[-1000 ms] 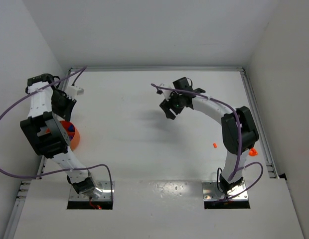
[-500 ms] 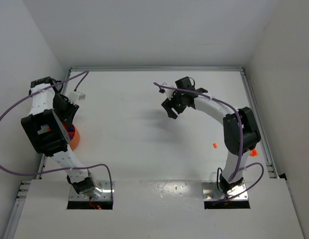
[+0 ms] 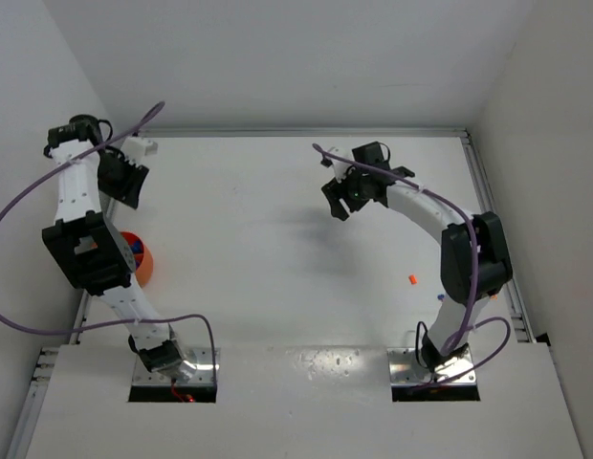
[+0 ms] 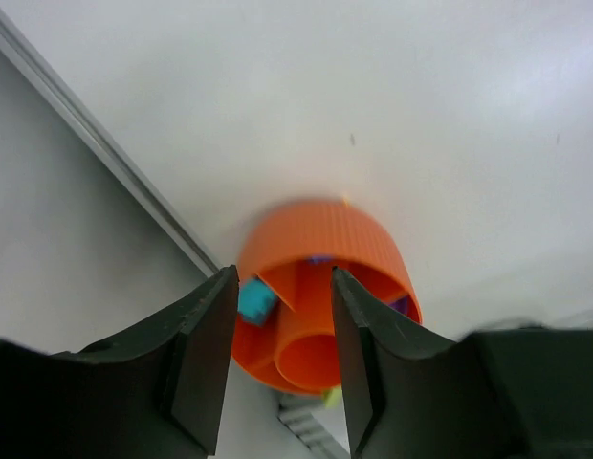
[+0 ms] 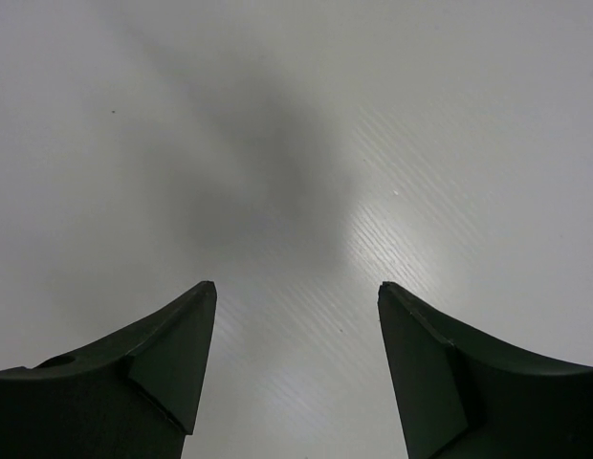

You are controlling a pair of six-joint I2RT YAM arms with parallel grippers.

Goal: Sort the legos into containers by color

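Obs., left side: left gripper (image 4: 277, 373) has backed up and away from the orange bowl (image 4: 325, 229) over the last second. It was low over the bowl; now it hangs above and beyond it, toward the far wall. Its jaws have parted in the same interval and stand apart with nothing between them. The wrist view looks straight down through the gap into the bowl.

Bowl contents as seen from the left wrist view:
- teal brick (image 4: 253, 299) in the compartment on the wall side
- purple brick (image 4: 402, 306) in the compartment on the opposite side
- a lime-green speck (image 4: 327, 397) at the near rim; cannot tell whether it is inside or just outside

Reading: parting plus retreat looks like a drop just finished. Which brick was dropped I cannot say.

Obs., right side: right gripper (image 5: 295, 363) has drifted slightly further from the bowl. Jaws wide, empty, only bare table (image 3: 258, 287) beneath.

Still loose: one orange brick (image 3: 411, 279), on the table well apart from the bowl, across to the right arm's side and nearer its base than its gripper. It has not moved.

Meaning for the task: sorting is partly done, and at least this orange brick is left. Both tools are free, and the right arm seems better placed to fetch it.
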